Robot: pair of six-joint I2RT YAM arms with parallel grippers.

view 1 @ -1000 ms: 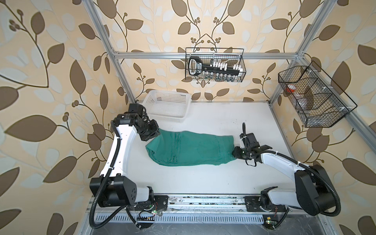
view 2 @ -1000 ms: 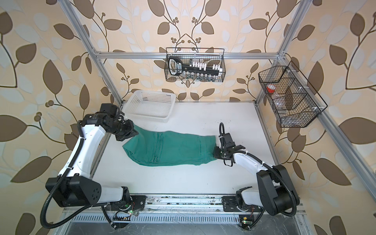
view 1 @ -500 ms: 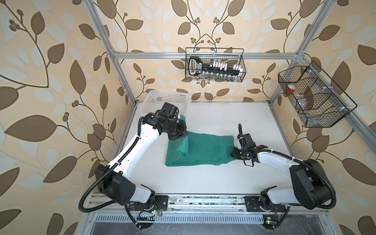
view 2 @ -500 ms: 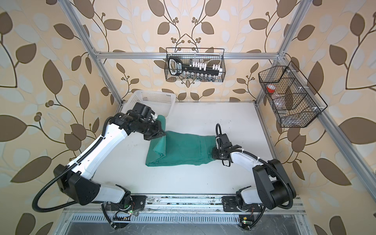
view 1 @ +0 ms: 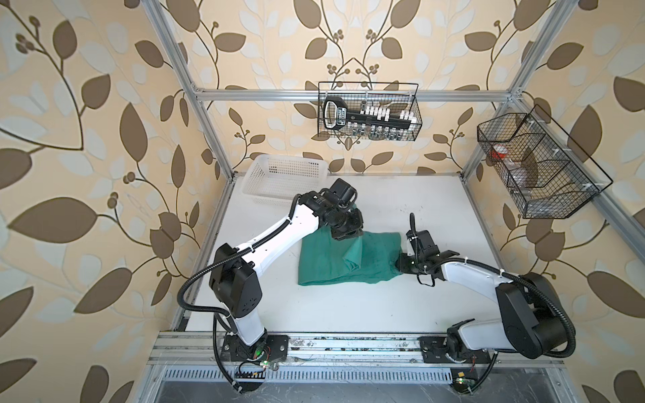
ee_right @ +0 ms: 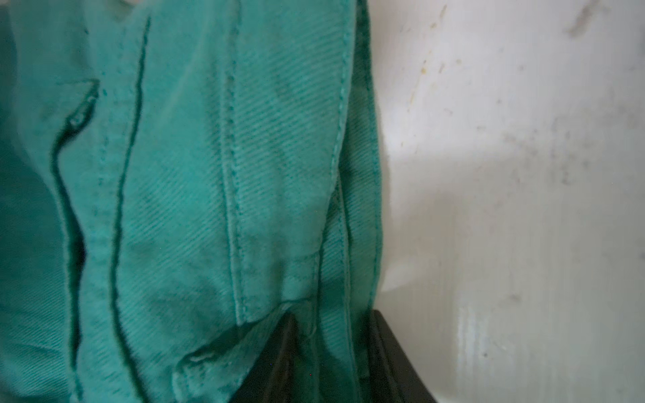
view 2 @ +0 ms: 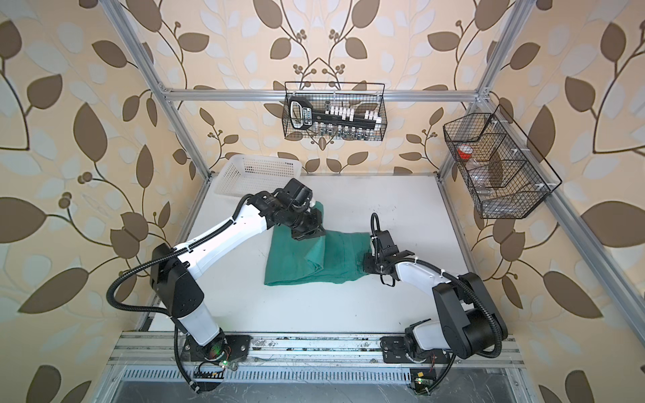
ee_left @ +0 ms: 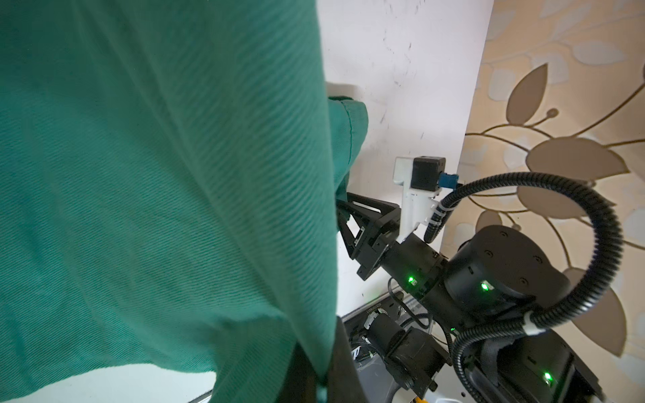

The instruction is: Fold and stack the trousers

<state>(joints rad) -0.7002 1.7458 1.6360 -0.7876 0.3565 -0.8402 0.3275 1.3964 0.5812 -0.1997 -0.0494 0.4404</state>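
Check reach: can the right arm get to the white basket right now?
Probably not. The right gripper is clamped on the right end of the trousers, and the white basket sits in the far left corner, with the left gripper and the cloth it holds up in between.

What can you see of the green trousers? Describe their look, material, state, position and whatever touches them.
The trousers are teal-green woven twill with stitched seams. They are partly folded and lie mostly flat near the middle of the white table. The left gripper is shut on one end, holding it raised so that it drapes over the middle. The right gripper pinches the seamed edge at the opposite end, low against the table.
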